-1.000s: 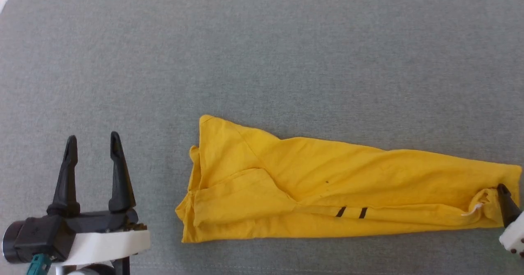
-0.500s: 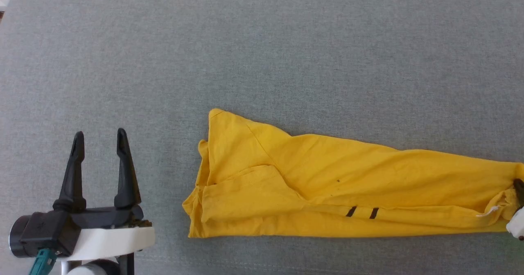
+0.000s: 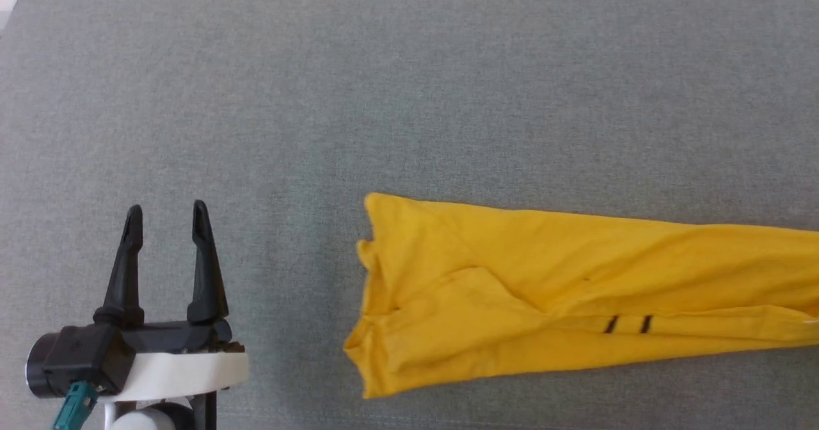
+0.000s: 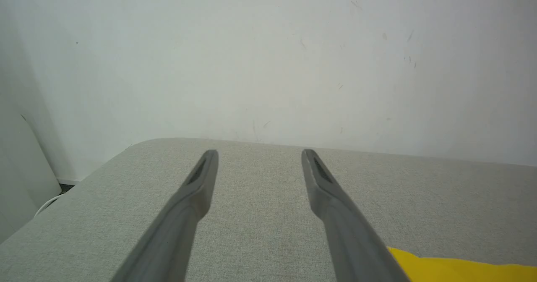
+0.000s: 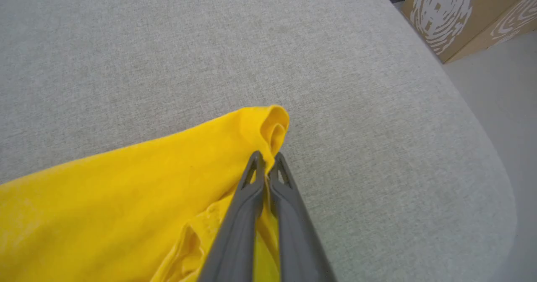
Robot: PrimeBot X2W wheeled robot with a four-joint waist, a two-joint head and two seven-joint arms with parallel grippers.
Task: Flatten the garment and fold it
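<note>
At the lower left of the head view, the left pincer point(image 3: 167, 209) hovers over the grey tabletop point(image 3: 409, 97) with its fingers spread wide and nothing between them. Well apart from it, the garment point(image 3: 576, 270) lies as a long yellow strip, folded lengthwise, running from the middle out past the right edge. Two short black strokes point(image 3: 628, 324) show along its near fold; a white speck at the right edge is too small to read.

In the left wrist view, the left pincer point(image 4: 260, 154) gapes over bare tabletop point(image 4: 260, 231) before a white wall point(image 4: 268, 63), with a yellow corner of the garment point(image 4: 453, 269) at lower right.

In the right wrist view, the right pincer point(image 5: 267, 158) is pinched tight on the garment point(image 5: 126, 189) beside its rolled end. Cardboard boxes point(image 5: 440, 5) on the floor point(image 5: 503, 84) carry a white swirled print, but I can make out no lettering.
</note>
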